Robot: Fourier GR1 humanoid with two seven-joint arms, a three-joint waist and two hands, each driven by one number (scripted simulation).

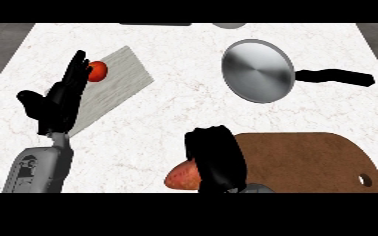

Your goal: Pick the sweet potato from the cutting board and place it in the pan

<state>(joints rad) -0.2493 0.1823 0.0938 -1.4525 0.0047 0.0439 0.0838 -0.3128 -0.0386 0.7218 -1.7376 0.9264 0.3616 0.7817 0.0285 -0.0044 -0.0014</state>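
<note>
The table (184, 120) was white marble with faint veins. The pan (257, 71) was silver with a black handle, the cutting board (310, 160) brown, the sweet potato (181, 177) orange-red.

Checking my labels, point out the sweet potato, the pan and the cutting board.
sweet potato (180, 176), head view, exposed orange end.
pan (258, 70), head view, middle of its bowl.
cutting board (310, 160), head view, bare brown top.

Kitchen, marble counter (184, 105), pan (257, 70), cutting board (310, 160)

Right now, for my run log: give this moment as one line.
stage: grasp | right robot hand: curled on sweet potato, beside cutting board | pan: nothing in it | left robot hand: open
</note>
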